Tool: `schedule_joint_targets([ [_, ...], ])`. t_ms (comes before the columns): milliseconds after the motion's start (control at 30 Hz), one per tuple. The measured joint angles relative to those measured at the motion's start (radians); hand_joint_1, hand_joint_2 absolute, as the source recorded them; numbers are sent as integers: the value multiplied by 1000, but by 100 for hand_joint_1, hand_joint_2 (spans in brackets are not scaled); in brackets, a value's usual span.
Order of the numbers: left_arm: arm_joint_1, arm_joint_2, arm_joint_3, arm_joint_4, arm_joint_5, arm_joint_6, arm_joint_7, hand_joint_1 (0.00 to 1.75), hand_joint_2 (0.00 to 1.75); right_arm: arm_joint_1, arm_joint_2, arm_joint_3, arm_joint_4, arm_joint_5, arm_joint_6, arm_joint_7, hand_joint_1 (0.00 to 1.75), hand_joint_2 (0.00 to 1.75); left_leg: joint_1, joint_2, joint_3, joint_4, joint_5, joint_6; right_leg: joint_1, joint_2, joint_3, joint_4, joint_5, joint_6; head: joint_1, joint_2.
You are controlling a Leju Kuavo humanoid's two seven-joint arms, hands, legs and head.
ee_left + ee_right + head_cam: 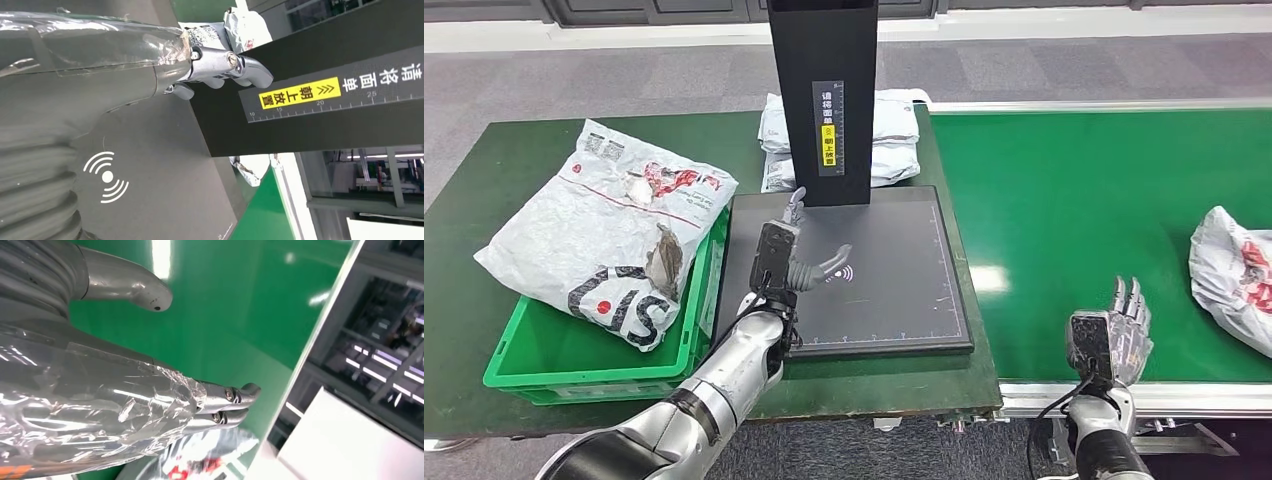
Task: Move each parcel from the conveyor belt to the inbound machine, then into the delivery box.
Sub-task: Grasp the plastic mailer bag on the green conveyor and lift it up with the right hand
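At the belt's right edge, a soft, crinkly, likely light parcel (1236, 275) is being awaited by the empty, spread-fingered right hand (1114, 340); grip is best taken approx. mid-bag, w/ the left hand (789, 258) also being held open, holding nothing.

The left hand (789, 255) was above the dark plate of the inbound machine (894, 300), with fingers apart and nothing in it. The black column (824, 95) stood at the far edge of this plate. A large white parcel (609, 230) lay over the green delivery box (574, 365) near the left edge of the table (484, 160). The right hand (1114, 335) was open over the near edge of the conveyor belt (1084, 210). Another parcel (1236, 275) lay at the belt's right edge, and pale parcels (889, 135) were behind the column.
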Motion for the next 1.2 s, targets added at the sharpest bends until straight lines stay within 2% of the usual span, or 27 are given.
schedule_joint_targets([
  [333,0,0,0,0,-13,17,1,0,175,14,0,0,0,-14,-22,0,0,175,0,0,0,0,0,0,0,0,0,0,0,0,0,0],
  [567,1,0,0,0,-25,49,-41,0,175,4,0,0,14,11,-72,9,0,175,0,0,-1,0,0,0,0,0,0,0,0,0,0,0],
  [800,2,1,0,2,0,26,-21,0,175,-25,-2,-1,48,15,-76,33,0,175,0,0,0,0,0,0,0,0,0,0,0,0,0,0],
  [1200,3,-2,2,7,2,7,-14,0,175,-7,-6,-28,63,20,-78,55,0,175,0,0,0,0,0,0,0,0,0,0,0,0,0,0],
])
